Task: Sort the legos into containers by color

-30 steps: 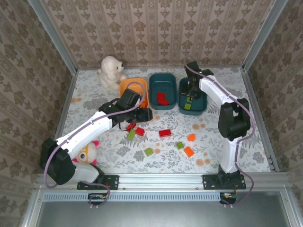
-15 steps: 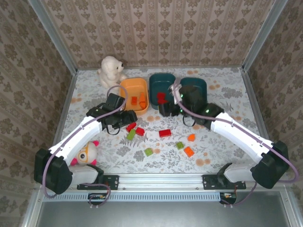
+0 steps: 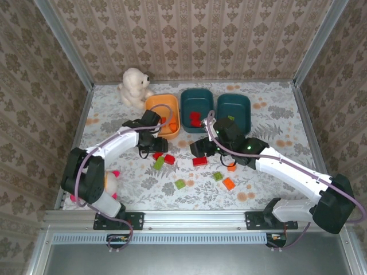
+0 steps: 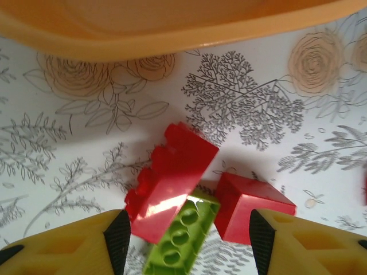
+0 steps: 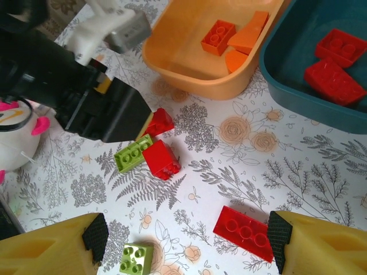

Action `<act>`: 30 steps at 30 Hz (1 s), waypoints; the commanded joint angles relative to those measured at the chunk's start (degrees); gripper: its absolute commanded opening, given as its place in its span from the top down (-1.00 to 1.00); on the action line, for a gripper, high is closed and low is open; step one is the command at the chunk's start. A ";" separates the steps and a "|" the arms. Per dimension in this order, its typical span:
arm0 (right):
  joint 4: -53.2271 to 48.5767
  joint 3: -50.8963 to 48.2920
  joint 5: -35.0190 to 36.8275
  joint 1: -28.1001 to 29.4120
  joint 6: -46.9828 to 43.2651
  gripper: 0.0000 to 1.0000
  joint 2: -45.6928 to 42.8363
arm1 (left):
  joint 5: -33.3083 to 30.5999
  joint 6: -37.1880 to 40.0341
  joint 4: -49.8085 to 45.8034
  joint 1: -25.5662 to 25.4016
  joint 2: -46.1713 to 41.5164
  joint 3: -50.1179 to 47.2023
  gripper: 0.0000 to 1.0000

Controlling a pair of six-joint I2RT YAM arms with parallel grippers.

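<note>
Sorting is partly complete. The orange rounded plastic tub (image 5: 189, 80) contains orange bricks (image 5: 246, 34). The middle dark teal plastic tub (image 5: 298, 112) contains red bricks (image 5: 330, 71). The right dark teal plastic tub (image 3: 238, 106) contains two light green pieces (image 3: 230, 118). All other bricks lie loose on the floral-patterned desk (image 3: 275, 114) in front of the tubs.

The left hand (image 4: 186, 240) hangs released over a tight cluster just beside the orange tub. A tilted red studded brick (image 4: 172, 172) lies across a light green studded brick (image 4: 180, 238), with a second red block (image 4: 252, 206) touching them. The fingers stand on either side of the cluster, probably to take a red piece. The overlap could drag the green one along.

The right hand (image 5: 186, 240) is also released. Its fingers are high above the desk, with a flat red plate brick (image 5: 243, 232) in view between them, closer to one finger than the other. This placement suggests a pick bound for the middle tub. A loose green cube (image 3: 180, 184) and a loose orange wedge (image 3: 229, 183) lie nearer the arm bases.
</note>
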 commanded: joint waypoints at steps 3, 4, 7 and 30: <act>-0.53 -0.37 1.07 0.17 1.40 -0.53 -2.35 | -2.21 6.73 -1.40 0.19 4.71 2.67 -0.16; -0.58 -0.59 1.21 0.18 1.54 -0.53 -2.55 | -2.15 6.91 -1.21 0.15 5.23 2.76 -0.16; -0.85 -0.72 1.39 0.25 1.84 -0.53 -3.01 | -3.25 7.66 -0.92 -0.15 6.77 3.31 -0.16; -4.10 1.12 6.80 0.12 2.90 -0.53 -4.06 | -12.69 6.48 -8.03 -4.19 1.72 12.06 0.53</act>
